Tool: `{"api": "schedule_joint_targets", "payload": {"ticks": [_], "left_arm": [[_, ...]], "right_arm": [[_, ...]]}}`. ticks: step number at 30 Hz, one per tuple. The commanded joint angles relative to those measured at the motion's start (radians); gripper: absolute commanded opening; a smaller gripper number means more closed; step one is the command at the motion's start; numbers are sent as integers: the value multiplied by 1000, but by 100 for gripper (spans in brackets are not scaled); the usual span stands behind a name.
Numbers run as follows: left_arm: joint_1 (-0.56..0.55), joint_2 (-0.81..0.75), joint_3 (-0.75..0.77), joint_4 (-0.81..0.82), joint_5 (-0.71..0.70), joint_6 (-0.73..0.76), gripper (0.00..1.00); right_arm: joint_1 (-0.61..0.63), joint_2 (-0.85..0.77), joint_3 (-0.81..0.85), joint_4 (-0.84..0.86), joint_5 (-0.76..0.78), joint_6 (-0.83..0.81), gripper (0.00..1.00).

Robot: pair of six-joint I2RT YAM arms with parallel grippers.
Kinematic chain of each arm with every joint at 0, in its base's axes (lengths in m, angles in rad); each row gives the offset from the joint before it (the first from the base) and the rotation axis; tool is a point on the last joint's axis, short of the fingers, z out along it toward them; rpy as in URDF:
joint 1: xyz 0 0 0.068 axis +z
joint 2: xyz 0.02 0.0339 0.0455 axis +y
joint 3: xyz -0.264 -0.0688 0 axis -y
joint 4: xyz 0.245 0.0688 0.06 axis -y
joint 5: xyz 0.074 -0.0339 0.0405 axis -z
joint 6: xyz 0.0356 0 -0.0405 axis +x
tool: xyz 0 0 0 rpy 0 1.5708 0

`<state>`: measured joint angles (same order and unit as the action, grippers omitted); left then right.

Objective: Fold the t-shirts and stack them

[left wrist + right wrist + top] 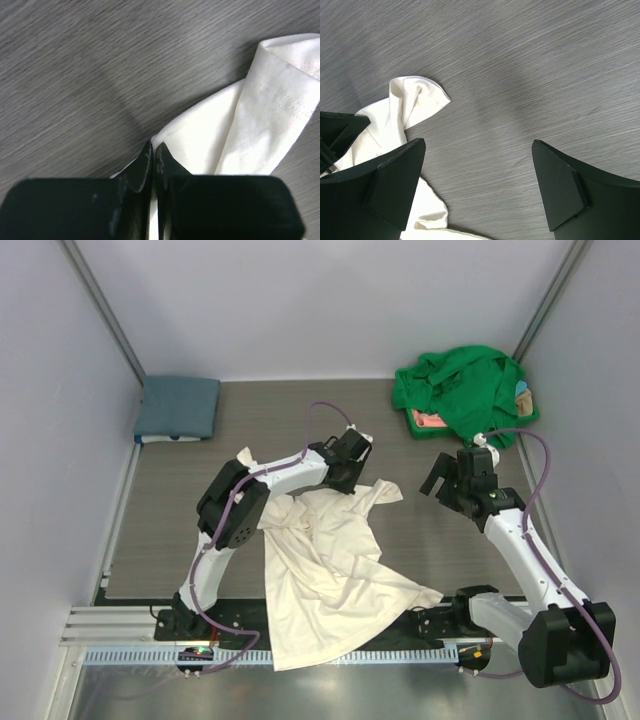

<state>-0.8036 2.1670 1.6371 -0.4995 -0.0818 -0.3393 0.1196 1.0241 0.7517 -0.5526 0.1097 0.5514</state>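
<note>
A large cream-white t-shirt point(325, 570) lies crumpled mid-table, its lower part hanging over the near edge. My left gripper point(345, 477) is shut on a fold at the shirt's far edge; in the left wrist view the fingertips point(150, 150) pinch white cloth point(260, 125) between them. My right gripper point(440, 483) hovers open to the right of the shirt, over bare table. In the right wrist view this gripper point(477, 145) holds nothing, and a sleeve of the shirt point(415, 100) lies to its left. A slate-blue t-shirt point(178, 407) sits folded at the back left.
A bright green t-shirt point(460, 388) lies heaped at the back right, with something pink point(428, 420) showing under its front edge. Walls close in the table on the left, back and right. A metal rail point(120, 652) runs along the near edge.
</note>
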Motion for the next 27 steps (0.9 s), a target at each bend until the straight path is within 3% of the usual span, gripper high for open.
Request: {"api": "schedule_joint_targets", "payload": {"ticks": [1,3,6,7,9,10,12,13,15,21,27], "left_arm": [[21,-54,-8,12,5,-10,0],[58,-122,-19,-33,-137,-67,0],[87,-349,-86,-39,-373,-127,0],[90,-465,-141,-24,-410,-135,0],[92,-551,-186,-19,-492,-141,0],[92,-584,-230,-17,-531,-156,8],[92,-631,-269,-42,-532,-171,44],[93,-638,-298,-89,-533,-217,80],[92,-644,-330,-125,-523,-250,99],[133,-668,-448,-114,-491,-291,100],[296,-603,-403,-8,-270,-222,98]], "right_arm": [[-3,5,9,36,12,-16,93],[-3,8,14,37,7,-18,92],[-5,2,18,37,8,-19,92],[-3,-2,18,37,8,-21,92],[-1,-1,17,40,5,-19,92],[-1,2,15,42,1,-19,92],[0,11,14,45,-14,-22,92],[5,24,12,43,-31,-25,92],[17,40,11,45,-51,-30,92],[117,73,-15,46,-50,-5,92],[143,59,-37,45,-62,1,92]]}}
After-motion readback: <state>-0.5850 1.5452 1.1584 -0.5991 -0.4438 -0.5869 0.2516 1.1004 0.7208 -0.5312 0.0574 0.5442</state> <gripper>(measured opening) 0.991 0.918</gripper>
